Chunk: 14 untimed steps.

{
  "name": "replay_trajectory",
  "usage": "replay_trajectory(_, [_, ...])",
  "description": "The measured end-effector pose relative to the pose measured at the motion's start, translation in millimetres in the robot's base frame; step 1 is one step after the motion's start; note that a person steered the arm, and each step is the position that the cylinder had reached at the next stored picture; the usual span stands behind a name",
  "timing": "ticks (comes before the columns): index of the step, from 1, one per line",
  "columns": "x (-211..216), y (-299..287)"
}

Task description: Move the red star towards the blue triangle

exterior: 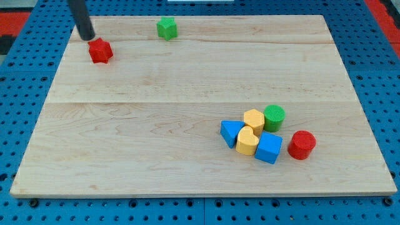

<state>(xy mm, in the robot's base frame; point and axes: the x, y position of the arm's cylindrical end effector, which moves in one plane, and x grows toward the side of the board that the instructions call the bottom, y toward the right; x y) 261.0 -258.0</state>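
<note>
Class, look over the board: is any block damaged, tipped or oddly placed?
Nothing stands out. The red star sits intact by my tip, far from the blue triangle, which is packed in the cluster at the view's lower right.

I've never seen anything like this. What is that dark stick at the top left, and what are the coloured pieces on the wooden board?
This is one camera picture looking down at a slant on a wooden board. The dark stick is the end of a robot arm: a plain rod with no fingers, so it holds nothing and only pushes. My tip sits just up and left of the red star. A green block lies alone near the view's top. At lower right is a cluster: blue triangle, two yellow blocks, green cylinder, blue cube and red cylinder.
</note>
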Motion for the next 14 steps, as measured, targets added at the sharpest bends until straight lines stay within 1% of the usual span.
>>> replay_trajectory(2, [4, 109])
replay_trajectory(3, [-19, 84])
replay_trajectory(4, [-11, 0])
replay_trajectory(5, [24, 59])
replay_trajectory(6, [66, 148])
replay_trajectory(8, [74, 145])
replay_trajectory(9, [24, 123])
replay_trajectory(10, [46, 47])
replay_trajectory(11, [87, 58])
replay_trajectory(12, [90, 113])
replay_trajectory(13, [140, 102])
replay_trajectory(14, [150, 94])
